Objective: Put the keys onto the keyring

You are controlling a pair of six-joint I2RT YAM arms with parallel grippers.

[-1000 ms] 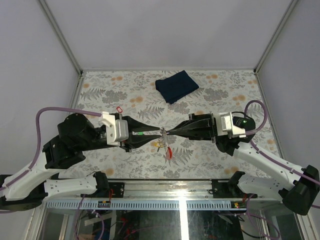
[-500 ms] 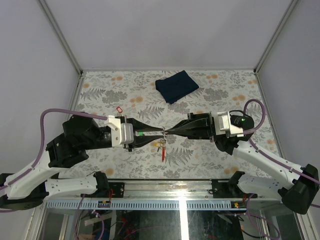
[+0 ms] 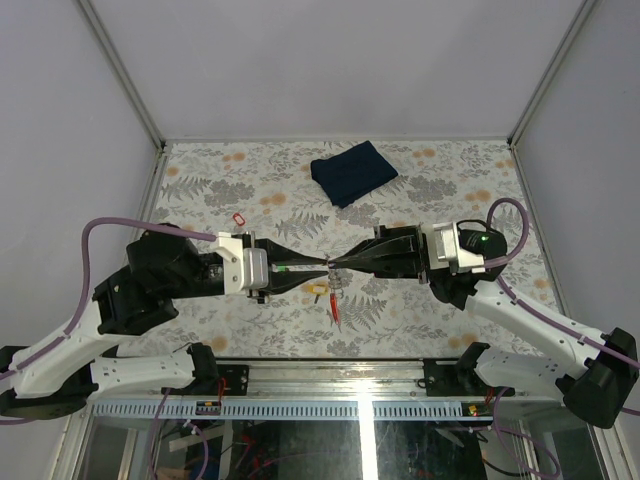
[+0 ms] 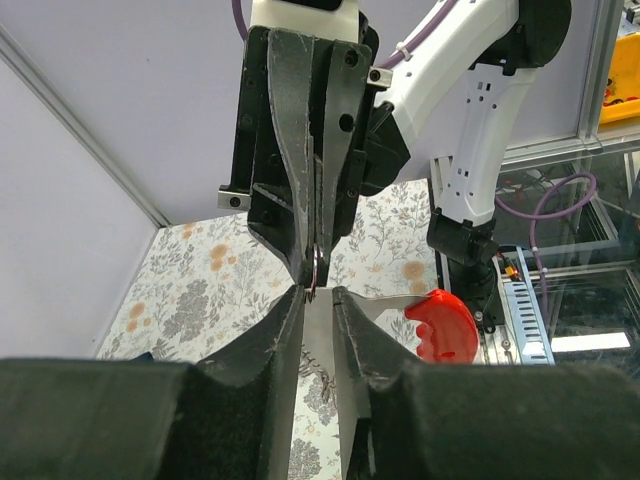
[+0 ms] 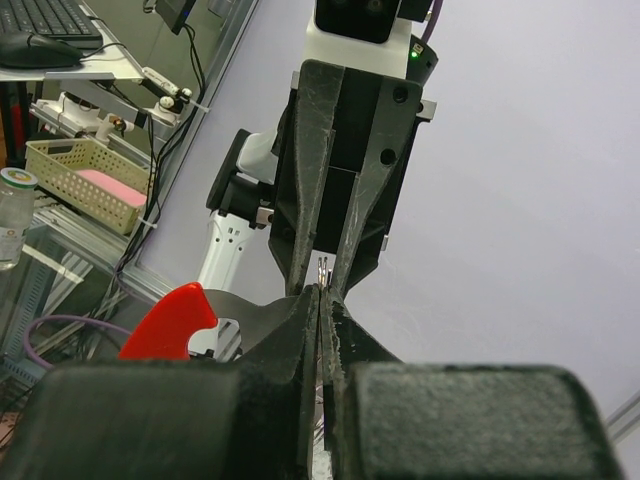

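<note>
Facing tip to tip above the bench (image 3: pixel 200 170), our right jaws clamp the keyring (image 4: pixel 313 272); the green key (image 3: pixel 285 267) lies on the table below the narrowly parted left jaws; whether they grip anything we cannot tell.

the left end effector (image 3: pixel 318 266) and right end effector (image 3: pixel 337 266) meet tip to tip over the tabletop's (image 3: pixel 200 180) middle, the keyring (image 3: pixel 333 296) between them; the folded cloth (image 3: pixel 352 171) lies behind, near the far edge.

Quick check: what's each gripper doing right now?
Left gripper: fingers narrowly apart near the keyring; any grip cannot be told.
Right gripper: shut on the keyring.
</note>
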